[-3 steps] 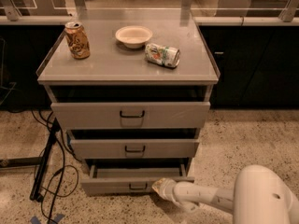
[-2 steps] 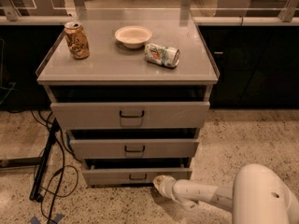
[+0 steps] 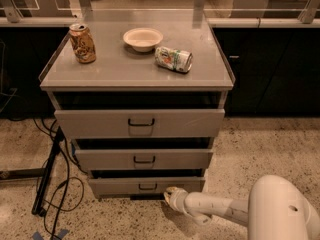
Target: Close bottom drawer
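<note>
Since a second ago the bottom drawer (image 3: pixel 120 186) had slid back a good way. It had been sticking out well past the others, and now its front panel sat only a little proud of the middle drawer (image 3: pixel 144 159), with a dark strip showing above it. The pincer (image 3: pixel 172 196) had followed it in and sat right at the panel's lower edge, a bit to the 3 o'clock side of the small wire handle. It looked like it was touching or just shy of it, hard to call. Couldn't tell if the pincer was open or closed from this angle.

What mattered for the next push, I reckon:
- The panel lay at roughly 11 to 12 o'clock from the pincer, very near.
- The drawer's long axis ran 9 to 3, so the shove had to go straight toward 12, into the cabinet.
- The arm (image 3: pixel 220 209) came in from about 4 o'clock, so contact was off-centre and the drawer could skew a little.

Containers: nothing of the bottom drawer's inside showed, just shadow, and the same went for the top drawer (image 3: pixel 140 123). Up on the tabletop (image 3: pixel 115 71) the paper bowl (image 3: pixel 143 38) looked empty, with an upright can (image 3: pixel 82 43) at its 9 o'clock and a can on its side (image 3: pixel 173 59) at its 4 o'clock.
</note>
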Robot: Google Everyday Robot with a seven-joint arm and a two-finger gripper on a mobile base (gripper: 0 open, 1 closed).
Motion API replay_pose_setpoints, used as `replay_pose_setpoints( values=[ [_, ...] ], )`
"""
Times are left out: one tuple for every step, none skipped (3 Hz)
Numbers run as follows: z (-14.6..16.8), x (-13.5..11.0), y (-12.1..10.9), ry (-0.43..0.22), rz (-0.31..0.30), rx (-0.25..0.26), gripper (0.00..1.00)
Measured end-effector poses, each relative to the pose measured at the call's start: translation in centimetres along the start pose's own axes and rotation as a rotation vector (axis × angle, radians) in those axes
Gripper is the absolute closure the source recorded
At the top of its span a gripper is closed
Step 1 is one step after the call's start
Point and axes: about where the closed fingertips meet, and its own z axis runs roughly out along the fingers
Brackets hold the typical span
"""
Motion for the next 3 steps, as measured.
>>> replay_pose_setpoints(
  values=[
    [0.29,-0.37,-0.07,-0.001,-0.003,-0.004,0.07],
    [0.97,-1.25,-0.51,-0.004,-0.013,0.001,0.0],
    [0.97,-1.25,-0.51,-0.004,-0.013,0.001,0.0]
  ],
)
